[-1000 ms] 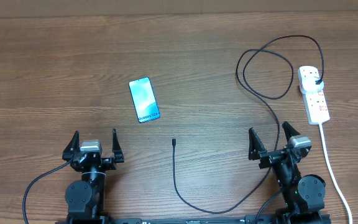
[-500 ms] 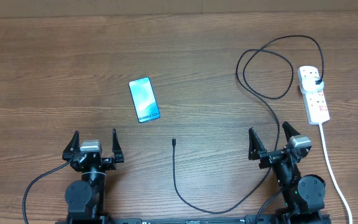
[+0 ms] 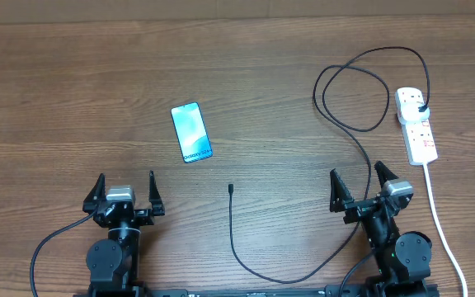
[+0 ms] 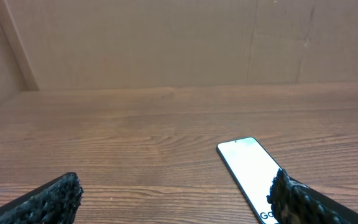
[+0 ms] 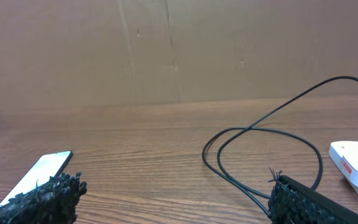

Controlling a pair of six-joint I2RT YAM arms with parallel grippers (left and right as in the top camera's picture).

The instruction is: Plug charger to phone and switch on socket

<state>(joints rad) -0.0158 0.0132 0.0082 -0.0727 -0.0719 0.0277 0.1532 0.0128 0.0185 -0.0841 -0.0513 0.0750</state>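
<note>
Overhead, my left gripper [image 3: 125, 177] and right gripper [image 3: 355, 171] gape empty; nothing begun. Next, I'd grasp charger [image 3: 231, 216] tip near phone [image 3: 191, 133].

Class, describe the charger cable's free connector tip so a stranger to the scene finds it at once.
On the wooden table, look between the left gripper and right gripper, nearer to them than the phone is. The connector tip is the free end of the thin black cable, touching nothing; its other end is plugged into the white power strip.
</note>
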